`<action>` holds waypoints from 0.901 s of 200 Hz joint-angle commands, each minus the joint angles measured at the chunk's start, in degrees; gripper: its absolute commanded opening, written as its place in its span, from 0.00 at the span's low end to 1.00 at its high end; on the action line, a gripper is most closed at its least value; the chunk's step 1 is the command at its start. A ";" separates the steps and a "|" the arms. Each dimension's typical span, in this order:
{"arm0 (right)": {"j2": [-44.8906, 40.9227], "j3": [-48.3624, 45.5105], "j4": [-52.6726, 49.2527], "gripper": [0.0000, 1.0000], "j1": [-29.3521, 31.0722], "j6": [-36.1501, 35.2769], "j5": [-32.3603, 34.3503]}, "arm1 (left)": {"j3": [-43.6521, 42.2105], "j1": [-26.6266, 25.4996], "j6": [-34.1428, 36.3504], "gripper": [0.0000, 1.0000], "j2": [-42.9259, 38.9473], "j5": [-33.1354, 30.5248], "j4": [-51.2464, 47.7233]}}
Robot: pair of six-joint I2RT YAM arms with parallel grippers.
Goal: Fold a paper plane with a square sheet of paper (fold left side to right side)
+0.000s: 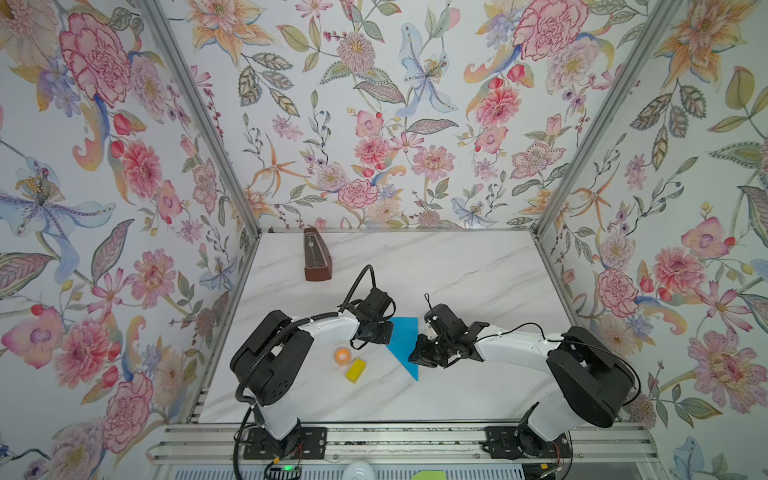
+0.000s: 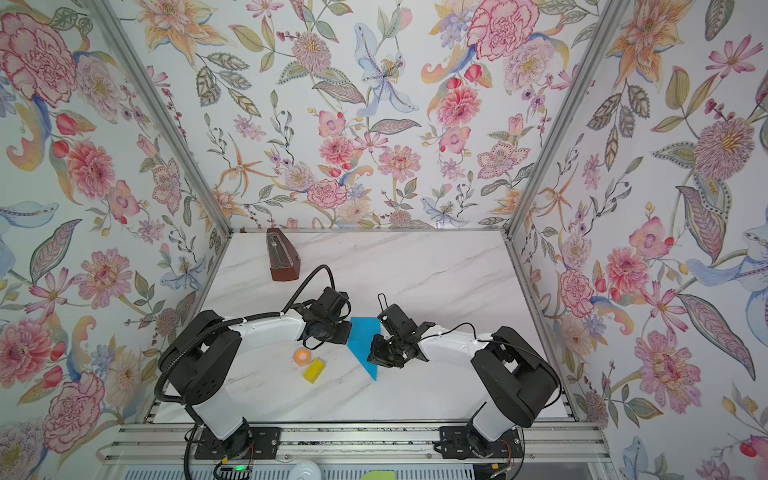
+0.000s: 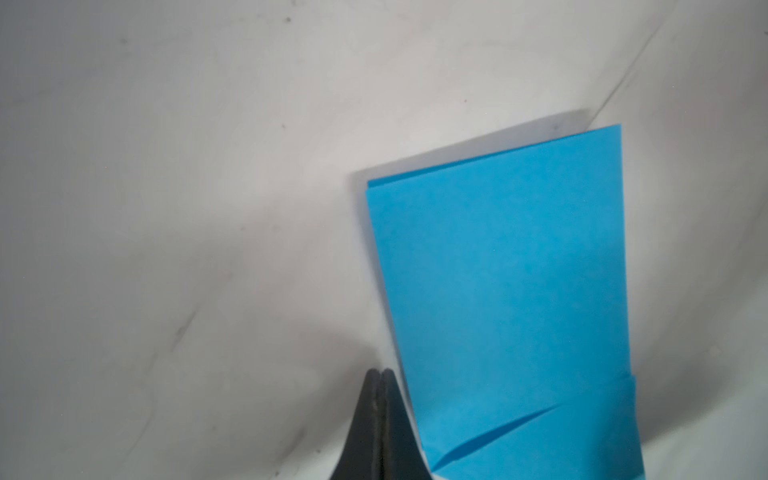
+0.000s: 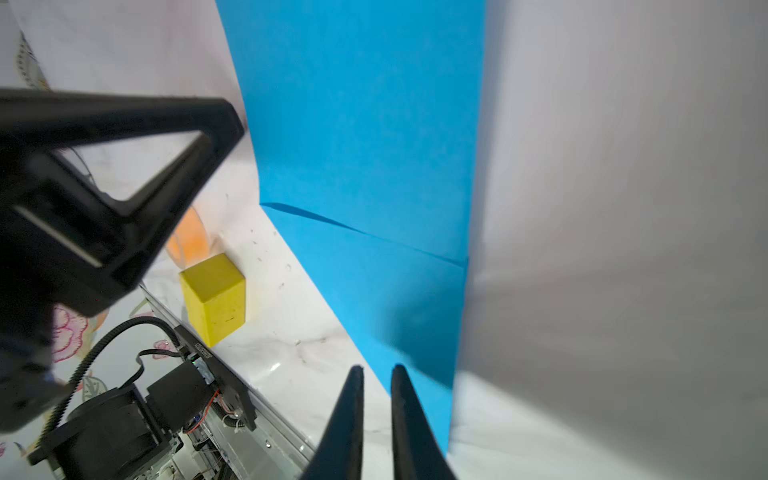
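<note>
Left wrist view: left gripper [image 3: 379, 372] jaws clenched tight with nothing between them. Tips sit down at the table [image 3: 166, 208], just beside the long edge of the square sheet of paper [image 3: 498, 291]. The paper is already folded: doubled layers show at its square end and one diagonal crease runs near the gripper. My read is that the closed tips work as a presser or stop along that edge, not as a grasp.

Right wrist view: right gripper [image 4: 376, 368] jaws parted a little, narrow gap, empty. One fingertip overlaps the paper's slanted edge near the pointed end; can't tell if it touches. It looks placed to pinch or press that edge.

In both top views the paper [image 1: 405, 338] lies flat just below frame centre, between the two grippers. Square end points to the upper frame and the point to the lower frame, with the straight edge on the right and the slant on the left. One arm on each side likely keeps the thin sheet from sliding while creases are set.

Clutter: yellow block [image 1: 355, 370] and orange round thing [image 1: 343, 355] sit lower left of the paper, apart from it. The metronome [image 1: 316, 259] stands at the table's upper left, well apart. None of it blocks the work.

Progress guess: partway, pointed shape made, not yet the paper plane.
</note>
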 commanded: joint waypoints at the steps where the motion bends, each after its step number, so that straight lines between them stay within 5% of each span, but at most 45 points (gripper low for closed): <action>1: -1.53 1.09 -4.35 0.19 -1.06 -2.20 0.95 | -1.21 0.60 0.49 0.03 -5.16 -1.53 -1.88; 107: 1.00 1.11 -5.72 0.21 -3.57 -5.54 1.39 | -15.12 -2.38 -16.05 0.49 -13.40 10.12 17.40; 180: 0.80 -0.20 -4.44 0.21 -3.75 -4.84 0.99 | -20.16 -3.11 -22.78 0.54 -9.40 14.05 30.57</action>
